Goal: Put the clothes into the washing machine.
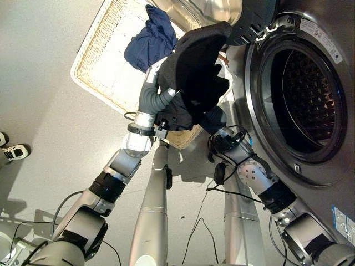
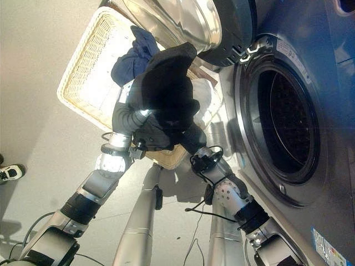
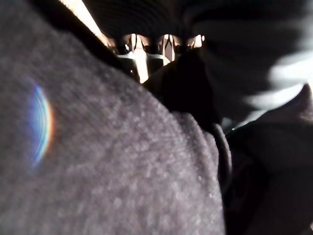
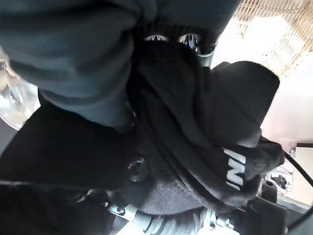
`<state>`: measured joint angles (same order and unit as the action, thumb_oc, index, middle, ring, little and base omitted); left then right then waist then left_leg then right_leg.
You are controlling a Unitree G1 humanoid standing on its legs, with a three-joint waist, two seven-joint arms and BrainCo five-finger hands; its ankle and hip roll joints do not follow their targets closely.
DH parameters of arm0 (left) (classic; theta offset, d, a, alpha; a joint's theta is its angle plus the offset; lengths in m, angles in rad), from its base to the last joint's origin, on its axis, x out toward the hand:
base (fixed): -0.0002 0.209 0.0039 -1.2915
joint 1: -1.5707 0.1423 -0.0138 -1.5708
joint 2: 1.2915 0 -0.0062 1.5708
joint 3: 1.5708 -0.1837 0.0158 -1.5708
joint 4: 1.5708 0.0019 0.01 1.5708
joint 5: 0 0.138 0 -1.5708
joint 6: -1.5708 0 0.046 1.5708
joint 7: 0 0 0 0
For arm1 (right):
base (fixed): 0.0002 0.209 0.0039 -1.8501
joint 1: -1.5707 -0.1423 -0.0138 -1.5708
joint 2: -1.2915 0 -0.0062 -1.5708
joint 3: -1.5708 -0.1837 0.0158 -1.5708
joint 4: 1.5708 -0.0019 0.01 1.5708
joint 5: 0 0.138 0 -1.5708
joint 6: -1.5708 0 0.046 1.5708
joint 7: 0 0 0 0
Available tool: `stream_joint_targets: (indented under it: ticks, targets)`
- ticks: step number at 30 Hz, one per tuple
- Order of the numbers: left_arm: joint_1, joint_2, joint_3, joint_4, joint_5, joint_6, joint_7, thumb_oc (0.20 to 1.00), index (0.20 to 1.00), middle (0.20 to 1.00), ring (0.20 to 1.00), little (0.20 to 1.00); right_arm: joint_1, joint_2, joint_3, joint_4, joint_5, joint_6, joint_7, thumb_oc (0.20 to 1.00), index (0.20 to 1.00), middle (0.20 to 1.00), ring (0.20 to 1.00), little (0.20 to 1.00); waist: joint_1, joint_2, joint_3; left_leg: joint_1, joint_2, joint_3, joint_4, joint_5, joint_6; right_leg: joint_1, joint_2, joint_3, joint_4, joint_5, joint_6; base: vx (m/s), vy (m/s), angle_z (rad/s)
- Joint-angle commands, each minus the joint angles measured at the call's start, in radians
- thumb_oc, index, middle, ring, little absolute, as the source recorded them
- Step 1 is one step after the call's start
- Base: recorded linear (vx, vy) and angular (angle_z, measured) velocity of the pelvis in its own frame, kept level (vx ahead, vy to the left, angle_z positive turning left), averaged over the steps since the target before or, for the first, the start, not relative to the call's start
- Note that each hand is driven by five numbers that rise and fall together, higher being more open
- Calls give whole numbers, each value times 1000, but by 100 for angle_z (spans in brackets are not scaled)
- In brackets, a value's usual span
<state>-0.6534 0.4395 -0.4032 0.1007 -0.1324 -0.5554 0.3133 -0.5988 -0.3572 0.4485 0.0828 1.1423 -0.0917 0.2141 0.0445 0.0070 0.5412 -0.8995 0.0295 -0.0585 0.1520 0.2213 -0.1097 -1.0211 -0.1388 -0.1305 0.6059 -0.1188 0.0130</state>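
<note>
While the dark perforated steel drum point(image 1: 302, 102) of the round-doored grey washing machine point(image 2: 310, 183) appears empty, both hands lift a bulky black knitted garment point(image 1: 197, 72) over the pale woven wicker basket point(image 1: 102, 61). The cloth buries the left hand point(image 1: 161, 108) and right hand point(image 2: 191, 136), so their grip cannot be told. A crumpled navy-blue cloth point(image 1: 150, 39) remains in the basket.

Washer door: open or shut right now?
Open. The door is swung away, leaving the drum exposed and dark inside.
</note>
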Motion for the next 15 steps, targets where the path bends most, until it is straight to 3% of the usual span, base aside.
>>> stream_joint_targets:
  ticks: [1,2,6,10,15]
  targets:
    - [-22,-31,-29,-87,8,-26,-29,391,391,391,391,391,-34,63,12,-165,38,-44,36,200,200,200,200,200,-2,12,-21,-7,-80,13,106,-107,38,67,29,-34,-289,235,126,0,0,0]
    - [-19,-33,-30,-89,12,-28,-13,1000,1000,1000,1000,1000,-32,65,11,-165,40,-43,38,200,200,200,200,200,-3,12,-21,-9,-80,13,106,-106,39,66,30,-34,-289,236,126,0,0,0]
    - [-13,-33,-29,-83,49,-19,39,1000,1000,1000,1000,1000,-27,67,10,-159,35,-52,42,200,200,200,200,200,-3,13,-21,-8,-80,14,102,-105,39,66,31,-36,-292,238,126,0,0,0]
    - [-13,-18,-11,-54,202,84,261,1000,1000,1000,1000,1000,-32,67,7,-149,41,-74,29,200,200,200,200,200,1,13,-21,-6,-77,17,99,-101,39,69,32,-39,-292,235,124,0,0,0]
    - [-8,21,17,-36,310,143,313,1000,1000,1000,1000,1000,-43,49,-24,-141,50,-132,9,200,200,200,200,200,8,18,-21,-6,-77,13,105,-104,35,71,26,-42,-287,232,125,0,0,0]
